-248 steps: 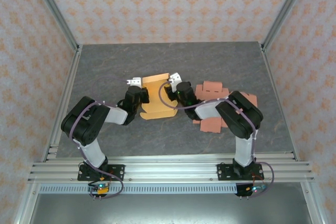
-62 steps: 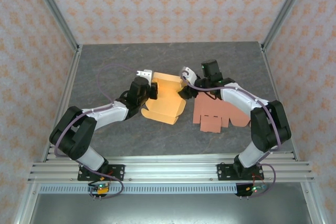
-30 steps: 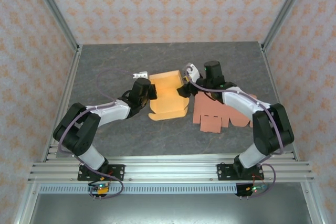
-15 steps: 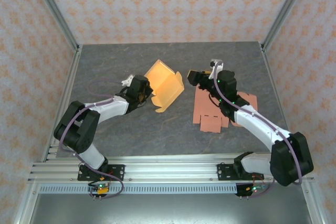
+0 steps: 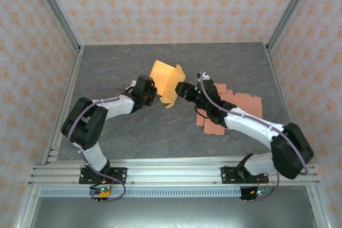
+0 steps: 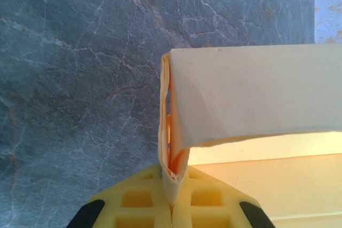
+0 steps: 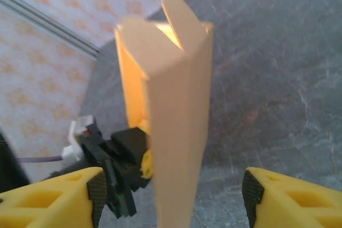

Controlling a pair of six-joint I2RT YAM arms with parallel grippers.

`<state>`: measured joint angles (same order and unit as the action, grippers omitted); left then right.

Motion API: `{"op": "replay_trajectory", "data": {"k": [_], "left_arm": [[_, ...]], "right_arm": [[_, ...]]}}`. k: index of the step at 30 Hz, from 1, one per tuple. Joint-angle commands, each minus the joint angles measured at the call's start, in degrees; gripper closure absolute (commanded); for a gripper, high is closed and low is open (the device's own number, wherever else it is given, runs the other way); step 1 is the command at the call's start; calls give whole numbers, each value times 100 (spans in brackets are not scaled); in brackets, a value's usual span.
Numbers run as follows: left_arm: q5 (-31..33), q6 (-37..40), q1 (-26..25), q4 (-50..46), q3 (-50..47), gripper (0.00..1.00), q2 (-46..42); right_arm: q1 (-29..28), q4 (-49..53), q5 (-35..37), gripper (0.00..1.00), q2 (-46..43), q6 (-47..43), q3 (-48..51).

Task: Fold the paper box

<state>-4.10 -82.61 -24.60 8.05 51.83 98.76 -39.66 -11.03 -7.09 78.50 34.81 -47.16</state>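
Looking at the left side first, my left end effector point(image 5: 146, 90) is clamped on a doubled wall of the orange paper box point(image 5: 164, 77). The left wrist view shows its pads pressed together with the folded layers pinched between them. A second ago the box sat low on the counter point(image 5: 117, 132) with an end effector at each side. Now it is raised on edge and tilted, with the open side turned up and away from me. I read that as the left arm presenting the box so that a wall or flap can be worked from the other side.

The left arm is bent sharply. Its elbow is out near the left rail and its forearm runs right toward the box.

On the right side, half a second ago the right end effector point(image 5: 184, 90) was drawn back slightly apart from the box. It has now swung in to the box's right edge. In the right wrist view its pads are spread wide and a narrow edge of the box stands between them, not yet gripped. So the fold looks partly done, with walls standing but not locked, and I judge the next step to be a pinch or push on that edge.

The right arm is stretched long and low, its forearm passing over the flat pink blanks point(image 5: 240, 104) lying on the counter.
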Motion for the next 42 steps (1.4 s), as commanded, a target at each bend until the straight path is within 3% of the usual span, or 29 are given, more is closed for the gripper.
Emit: {"op": "replay_trajectory", "data": {"k": [1, 4, 7, 10, 13, 15, 18, 22, 26, 31, 35, 42], "left_arm": [[102, -287, 39, 357, -94, 100, -168], [18, -344, 39, 596, -182, 100, -203], [-37, -309, 34, 681, -212, 100, -189], [-57, -464, 44, 1084, -417, 72, -251], [-139, -277, 43, 1403, -616, 45, -504], [-219, -19, 51, 1216, -695, 34, -794], [-335, 502, 39, 448, -768, 21, -1429], [-342, 1148, 34, -402, -999, 6, -2377], [32, 2207, 43, -1104, -1057, 5, -3218], [146, 4460, 140, -1139, -762, 2, -3649], [-945, 5843, 275, -1731, -12, 0, -3385], [-3187, 6737, 307, -2539, 635, 0, -2761]], "right_arm": [[-248, 481, 33, 36, 320, 38, -554], [-314, 527, 80, 51, 611, 85, -732], [-314, 643, 184, 79, 759, -121, -956], [-314, 1003, 476, 99, 798, -510, -1187], [-307, 1471, 750, 100, 839, -1390, -1464], [-269, 1805, 965, 100, 856, -2072, -1616], [-34, 2149, 1092, 100, 859, -3109, -1814], [498, 2487, 563, 100, 815, -4154, -2120], [971, 3310, 16, 100, 805, -5649, -2697], [1245, 3924, -953, 100, 437, -7858, -2719], [1601, 4255, -2041, 100, 62, -9113, -2583], [1837, 4777, -2861, 100, 0, -9867, -2759]]}}
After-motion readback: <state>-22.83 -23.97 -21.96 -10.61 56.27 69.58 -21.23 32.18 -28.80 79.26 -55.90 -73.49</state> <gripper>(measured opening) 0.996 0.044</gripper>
